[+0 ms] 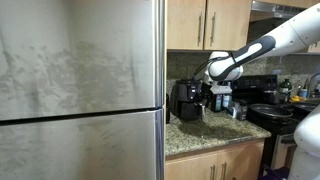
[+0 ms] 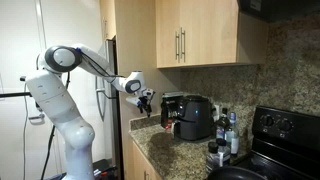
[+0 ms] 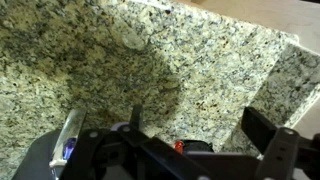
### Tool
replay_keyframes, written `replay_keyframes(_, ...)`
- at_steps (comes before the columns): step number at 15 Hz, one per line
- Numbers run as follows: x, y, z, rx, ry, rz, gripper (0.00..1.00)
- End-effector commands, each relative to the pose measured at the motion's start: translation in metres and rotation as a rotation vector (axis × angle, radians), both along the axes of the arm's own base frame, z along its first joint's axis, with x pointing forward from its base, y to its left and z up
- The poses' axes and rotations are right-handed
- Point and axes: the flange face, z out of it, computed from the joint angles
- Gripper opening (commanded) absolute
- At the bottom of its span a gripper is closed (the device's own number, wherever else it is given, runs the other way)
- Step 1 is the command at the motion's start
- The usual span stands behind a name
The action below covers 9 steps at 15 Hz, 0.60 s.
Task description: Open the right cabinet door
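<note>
The right cabinet door [image 2: 212, 32] is a light-brown wooden panel above the counter, shut, with a slim silver bar handle [image 2: 184, 45] near its left edge. It also shows in an exterior view [image 1: 231, 24], with its handle [image 1: 212, 28]. My gripper [image 2: 145, 98] hangs well below the cabinets, over the granite counter and beside a black appliance. It also shows in an exterior view [image 1: 218, 88]. In the wrist view the gripper [image 3: 200, 125] has its fingers spread with nothing between them, facing speckled granite. The door is not in the wrist view.
The matching left cabinet door [image 2: 155, 32] is shut. A black air-fryer-like appliance [image 2: 190, 115] and bottles [image 2: 228, 135] stand on the granite counter [image 2: 160, 150]. A black stove [image 2: 285, 135] is beside them. A big steel fridge [image 1: 80, 90] fills one side.
</note>
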Motion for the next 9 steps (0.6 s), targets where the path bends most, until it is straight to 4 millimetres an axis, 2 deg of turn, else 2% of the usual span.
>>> replay_keyframes(1, 0.0001, 0.0001, 0.0006, 0.0, 0.001, 0.0, 1.0)
replay_keyframes(8, 0.0001, 0.0001, 0.0006, 0.0, 0.001, 0.0, 1.0)
replay_keyframes(9, 0.0031, -0.0013, -0.0004, -0.038, -0.083, -0.005, 1.0)
